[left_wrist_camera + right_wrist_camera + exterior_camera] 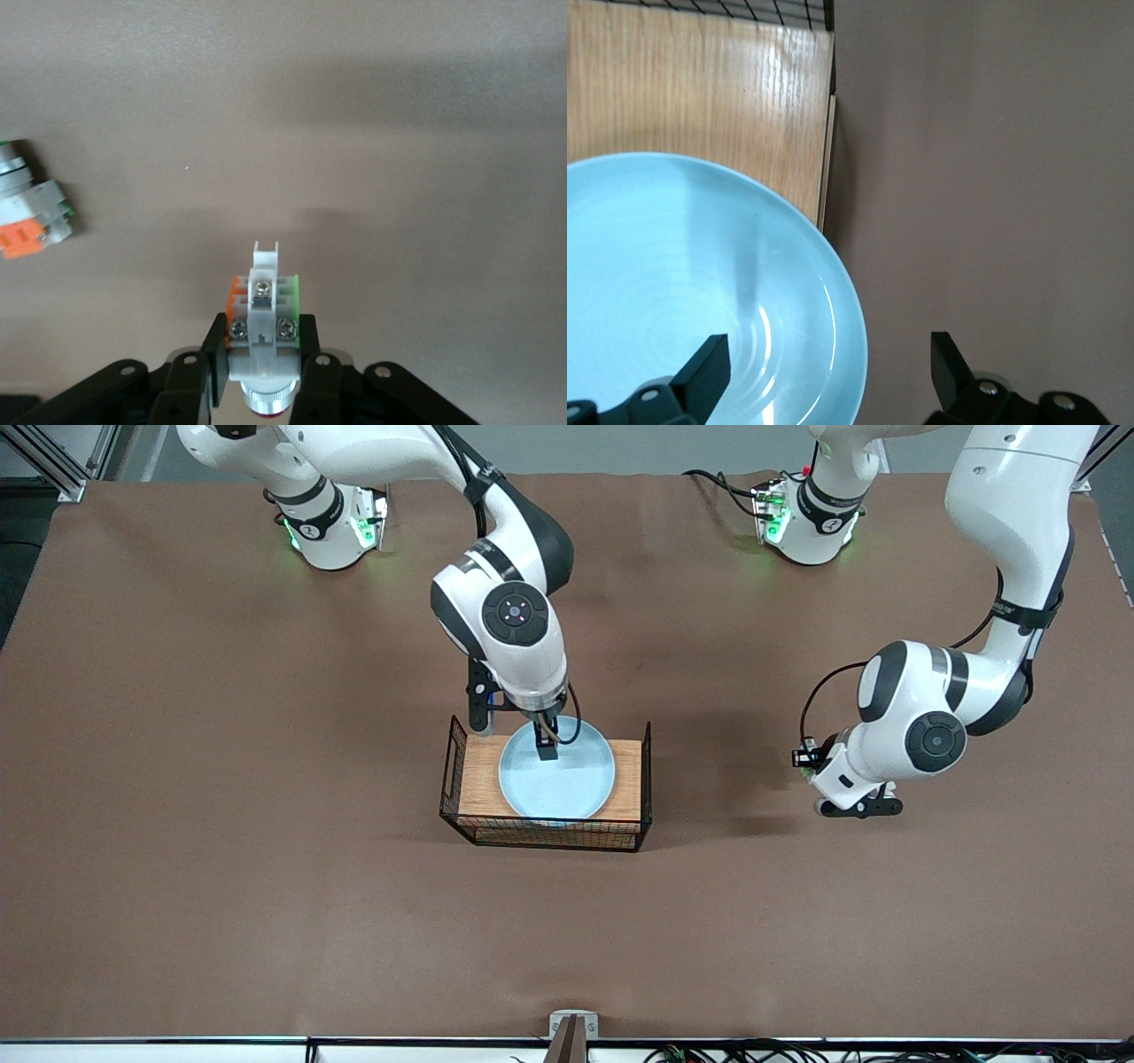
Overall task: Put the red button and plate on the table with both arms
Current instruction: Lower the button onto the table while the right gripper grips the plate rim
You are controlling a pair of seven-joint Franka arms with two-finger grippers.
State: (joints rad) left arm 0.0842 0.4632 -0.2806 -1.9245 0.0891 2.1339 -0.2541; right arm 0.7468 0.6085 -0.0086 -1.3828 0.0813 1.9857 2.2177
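Note:
The pale-blue plate (556, 779) lies on the wood top of a black wire basket (540, 834) at the middle of the table (266, 886). My right gripper (545, 740) is open over the plate's rim on the side toward the arms' bases. In the right wrist view the open gripper (828, 354) straddles the rim of the plate (673, 266), one finger over the plate and one outside it. My left gripper (804, 762) hangs low over bare table toward the left arm's end. It (261, 341) is shut on the red button (264, 301), a whitish part with a green patch.
A similar small part with an orange patch (31, 217) lies on the table near my left gripper. The basket's wood top (700, 88) shows beside the plate, with its wire wall rising at each end (454, 766).

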